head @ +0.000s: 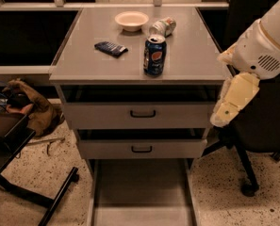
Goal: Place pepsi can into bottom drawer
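Observation:
The pepsi can (154,55), dark blue with a round logo and silver top, stands upright near the front middle of the grey cabinet top (83,65). The bottom drawer (142,192) is pulled out toward me, a long shallow grey tray with nothing in it. My gripper (230,103) hangs at the cabinet's right side, level with the top drawer, to the right of and below the can, apart from it. It holds nothing that I can see.
A white bowl (131,20), a silvery can lying on its side (162,26) and a dark blue packet (111,48) are on the cabinet top. Two upper drawers with black handles (143,113) stand slightly open. A black office chair (252,126) stands at the right, a black stand (17,145) at the left.

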Robot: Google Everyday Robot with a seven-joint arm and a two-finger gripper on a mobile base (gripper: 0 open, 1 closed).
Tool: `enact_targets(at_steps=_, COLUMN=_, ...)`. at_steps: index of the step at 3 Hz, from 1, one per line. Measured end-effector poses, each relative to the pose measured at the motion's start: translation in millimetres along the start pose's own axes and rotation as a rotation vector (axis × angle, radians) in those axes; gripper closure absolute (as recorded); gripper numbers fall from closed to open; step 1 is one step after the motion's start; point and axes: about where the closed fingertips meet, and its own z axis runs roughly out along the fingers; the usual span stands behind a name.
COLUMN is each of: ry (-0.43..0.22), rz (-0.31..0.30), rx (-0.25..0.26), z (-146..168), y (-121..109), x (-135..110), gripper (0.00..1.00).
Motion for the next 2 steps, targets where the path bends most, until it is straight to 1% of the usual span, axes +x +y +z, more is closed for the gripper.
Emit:
enact_targets(at_steps=1, ry=-0.020, rz=-0.004, rx=0.002, z=5, y=-5, x=-3, gripper=0.00)
enact_targets(at_steps=2, ry=-0.078, rz=-0.013, rx=0.008, z=15, y=-15, x=-9, gripper=0.00)
